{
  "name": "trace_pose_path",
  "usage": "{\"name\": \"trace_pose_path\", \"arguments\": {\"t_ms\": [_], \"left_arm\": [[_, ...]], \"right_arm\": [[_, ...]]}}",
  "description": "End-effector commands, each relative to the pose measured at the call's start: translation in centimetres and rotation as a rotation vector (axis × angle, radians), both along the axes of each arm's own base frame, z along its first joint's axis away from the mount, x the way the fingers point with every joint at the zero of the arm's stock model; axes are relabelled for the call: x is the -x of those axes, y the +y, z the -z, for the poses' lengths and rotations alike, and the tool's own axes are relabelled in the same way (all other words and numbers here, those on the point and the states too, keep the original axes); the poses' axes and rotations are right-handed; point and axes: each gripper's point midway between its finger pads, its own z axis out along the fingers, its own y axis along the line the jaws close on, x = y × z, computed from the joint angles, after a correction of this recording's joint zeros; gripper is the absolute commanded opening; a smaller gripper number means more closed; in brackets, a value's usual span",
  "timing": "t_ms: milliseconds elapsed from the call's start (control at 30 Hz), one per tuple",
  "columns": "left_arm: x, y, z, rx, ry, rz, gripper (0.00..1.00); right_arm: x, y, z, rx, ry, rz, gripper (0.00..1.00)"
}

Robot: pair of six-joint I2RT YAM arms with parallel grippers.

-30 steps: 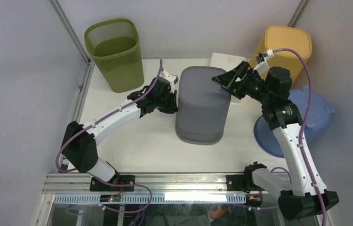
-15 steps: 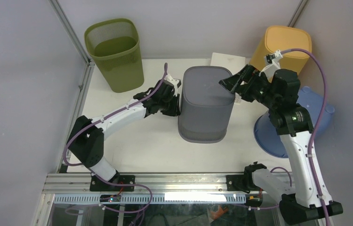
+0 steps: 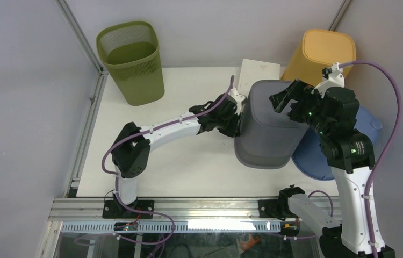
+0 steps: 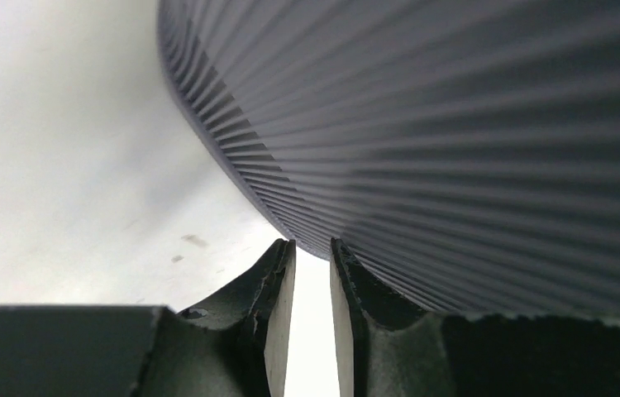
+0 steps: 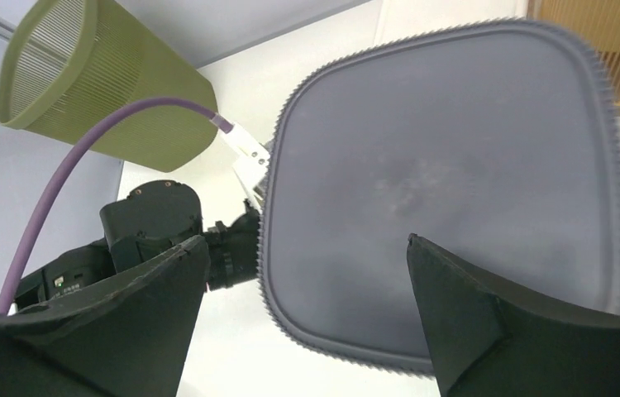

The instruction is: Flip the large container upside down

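Note:
The large grey ribbed container (image 3: pixel 268 129) stands base up on the white table (image 3: pixel 178 161), beside the blue basin. My left gripper (image 3: pixel 235 121) presses against its left wall low down, its jaws almost together with nothing between them. In the left wrist view the ribbed wall (image 4: pixel 455 124) fills the upper right of the frame just past the left gripper (image 4: pixel 313 256). My right gripper (image 3: pixel 281 99) is open and hovers over the flat base (image 5: pixel 447 190). In the right wrist view the right gripper (image 5: pixel 307 241) holds nothing.
An olive mesh bin (image 3: pixel 132 59) stands at the back left. A yellow container (image 3: pixel 323 54) stands base up at the back right. A blue basin (image 3: pixel 363 129) lies at the right table edge. A white flat box (image 3: pixel 258 70) lies behind the grey container.
The grey container has slid to the right and now stands beside the blue basin. My left arm has stretched right behind it. My right gripper has moved right.

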Motion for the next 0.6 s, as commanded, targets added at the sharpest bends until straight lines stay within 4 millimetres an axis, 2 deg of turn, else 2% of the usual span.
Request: {"name": "trace_pose_path", "arguments": {"t_ms": [0, 100, 167, 267, 367, 433, 567], "left_arm": [[0.7, -3.9, -4.6, 0.130, -0.051, 0.092, 0.25], [0.3, -1.6, -6.7, 0.069, -0.126, 0.076, 0.36], [-0.3, 0.7, -8.4, 0.005, -0.192, 0.053, 0.55], [-1.9, 4.6, -12.1, -0.048, -0.292, -0.040, 0.80], [-4.9, 9.3, -16.4, -0.040, -0.370, -0.180, 0.95], [-7.2, 12.7, -18.7, -0.025, -0.415, -0.294, 0.99], [-11.4, 19.6, -22.5, -0.022, -0.527, -0.538, 0.99]], "right_arm": [[0.0, -0.5, -1.4, 0.019, -0.039, 0.017, 0.94], [0.2, -0.6, -1.5, 0.033, -0.040, 0.013, 0.94], [0.3, -0.8, -1.6, 0.047, -0.041, 0.015, 0.94], [0.1, -0.9, -1.8, 0.054, -0.055, 0.018, 0.94], [-0.3, -0.6, -1.9, 0.042, -0.064, 0.010, 0.94], [-0.5, -0.2, -1.8, 0.030, -0.065, -0.002, 0.94], [-0.5, 0.2, -1.4, 0.017, -0.056, -0.020, 0.94]]}}
